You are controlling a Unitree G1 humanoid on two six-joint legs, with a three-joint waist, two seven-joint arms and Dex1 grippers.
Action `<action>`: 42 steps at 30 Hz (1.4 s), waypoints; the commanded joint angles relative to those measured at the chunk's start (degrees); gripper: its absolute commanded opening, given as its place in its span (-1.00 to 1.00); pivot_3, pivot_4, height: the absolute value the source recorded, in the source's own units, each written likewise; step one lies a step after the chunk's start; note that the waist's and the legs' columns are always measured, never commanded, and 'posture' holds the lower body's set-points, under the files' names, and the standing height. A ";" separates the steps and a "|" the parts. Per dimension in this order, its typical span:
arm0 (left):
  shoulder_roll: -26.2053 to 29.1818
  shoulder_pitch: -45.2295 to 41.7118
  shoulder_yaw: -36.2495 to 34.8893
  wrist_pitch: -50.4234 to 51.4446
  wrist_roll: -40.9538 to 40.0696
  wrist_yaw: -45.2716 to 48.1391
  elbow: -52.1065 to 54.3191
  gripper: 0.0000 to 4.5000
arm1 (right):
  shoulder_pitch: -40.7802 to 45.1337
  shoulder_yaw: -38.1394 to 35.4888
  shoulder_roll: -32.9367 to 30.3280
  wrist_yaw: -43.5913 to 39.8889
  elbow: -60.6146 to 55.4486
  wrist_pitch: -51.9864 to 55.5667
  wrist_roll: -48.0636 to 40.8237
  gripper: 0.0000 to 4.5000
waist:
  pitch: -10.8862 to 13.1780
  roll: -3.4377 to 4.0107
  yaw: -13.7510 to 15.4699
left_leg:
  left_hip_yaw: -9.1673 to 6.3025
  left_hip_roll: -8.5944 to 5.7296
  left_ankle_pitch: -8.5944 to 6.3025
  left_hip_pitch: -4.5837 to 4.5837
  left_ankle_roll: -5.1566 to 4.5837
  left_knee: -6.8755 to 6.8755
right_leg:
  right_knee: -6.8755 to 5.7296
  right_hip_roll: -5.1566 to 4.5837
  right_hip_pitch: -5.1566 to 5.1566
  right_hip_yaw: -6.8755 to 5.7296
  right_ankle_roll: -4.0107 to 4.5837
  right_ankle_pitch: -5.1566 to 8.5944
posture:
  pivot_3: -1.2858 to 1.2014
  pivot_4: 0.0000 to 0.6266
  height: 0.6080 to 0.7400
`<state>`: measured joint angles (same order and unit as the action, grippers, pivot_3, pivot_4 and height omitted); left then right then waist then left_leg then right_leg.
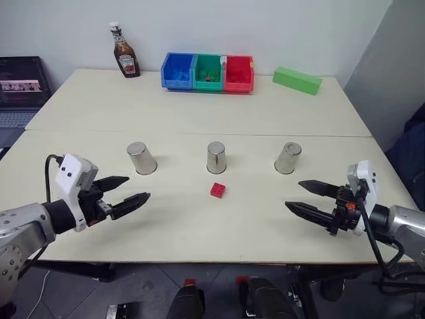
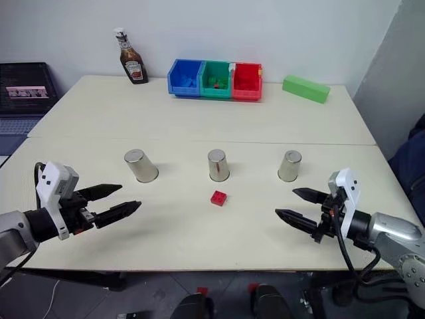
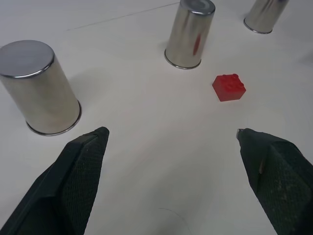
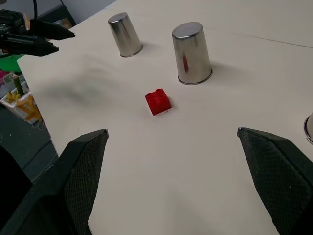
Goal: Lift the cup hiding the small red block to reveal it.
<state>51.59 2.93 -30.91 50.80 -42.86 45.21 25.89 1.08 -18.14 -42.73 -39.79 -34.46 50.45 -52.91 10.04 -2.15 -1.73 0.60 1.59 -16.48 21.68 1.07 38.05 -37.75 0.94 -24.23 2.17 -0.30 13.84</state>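
Pale cream table (image 1: 199,113) fills most of the scene, pushed against a white wall, with a laptop (image 1: 20,90) off its far left edge. Along the far side stand a row of three bins (image 1: 207,72), blue, green and red, a long green block (image 1: 297,80) to their right, and a ketchup bottle (image 1: 125,53) to their left. Nearer, three steel cups stand upside down in a row, well apart: the left cup (image 1: 141,158), the middle cup (image 1: 216,157) and the right cup (image 1: 288,158). The small red block (image 1: 218,190) lies uncovered on the table, just in front of the middle cup and apart from it. The left gripper (image 1: 127,190) hangs over the near left part of the table, in front of the left cup, fingers spread and holding nothing; the red block lies well to its right. The right gripper (image 1: 309,198) hangs over the near right part, in front of the right cup, fingers spread wide and empty; the red block lies well to its left. Both grippers point inward toward the block between them.
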 commanded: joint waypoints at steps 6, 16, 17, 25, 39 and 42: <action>1.54 -1.94 -0.14 -0.94 0.20 0.56 -0.97 0.98 | 0.50 0.45 0.67 1.22 1.01 -3.68 2.38 1.00 | 0.00 0.00 0.02 | 0.01 0.00 0.00 -0.01 0.00 0.00 | 0.00 -0.01 0.00 0.02 0.00 0.00 | 0.03 -0.52 1.00; 2.30 -2.86 0.29 -1.29 0.26 1.61 -2.28 0.98 | -0.75 0.33 0.79 1.26 1.12 -4.34 1.70 1.00 | 0.00 0.00 0.03 | 0.01 0.02 0.00 -0.01 0.00 0.02 | -0.03 -0.01 0.00 0.01 0.00 0.00 | 0.03 -0.52 1.00; 2.25 -2.54 0.28 -1.33 0.32 1.75 -2.11 0.98 | -0.88 0.29 0.78 1.23 1.09 -4.32 1.57 1.00 | 0.00 0.00 0.03 | 0.01 0.02 0.00 -0.01 0.00 0.02 | -0.04 -0.01 0.00 0.02 0.00 0.00 | 0.03 -0.52 1.00; 1.91 -1.10 -0.65 -0.78 -0.14 2.00 -1.47 0.98 | -0.80 0.87 0.60 1.24 2.18 -5.05 3.04 1.00 | 0.00 0.00 0.02 | 0.02 0.02 0.00 -0.02 0.00 0.02 | -0.05 -0.01 -0.01 0.03 0.00 -0.01 | 0.03 -0.52 1.00; 0.88 1.36 -1.43 -1.31 -0.22 1.31 -0.64 0.98 | -0.61 1.14 0.31 1.77 2.11 -4.47 2.87 1.00 | 0.00 0.00 0.03 | 0.04 0.02 0.00 -0.03 0.00 0.03 | -0.08 -0.01 0.00 0.04 0.00 -0.01 | 0.03 -0.52 1.00; 0.83 1.38 -1.46 -1.33 -0.30 1.38 -0.68 0.98 | -0.18 1.30 0.26 1.89 2.24 -4.37 2.87 1.00 | 0.00 0.00 0.03 | 0.03 0.02 0.00 -0.03 0.00 0.03 | -0.09 -0.01 0.00 0.04 0.00 -0.01 | 0.03 -0.52 1.00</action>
<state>52.31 4.38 -30.26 50.50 -42.62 46.69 24.14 0.23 -16.59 -41.95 -38.12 -31.37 46.61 -50.18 10.04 -2.15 -1.70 0.63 1.61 -16.48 21.65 1.07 38.08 -37.84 0.93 -24.23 2.21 -0.30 13.84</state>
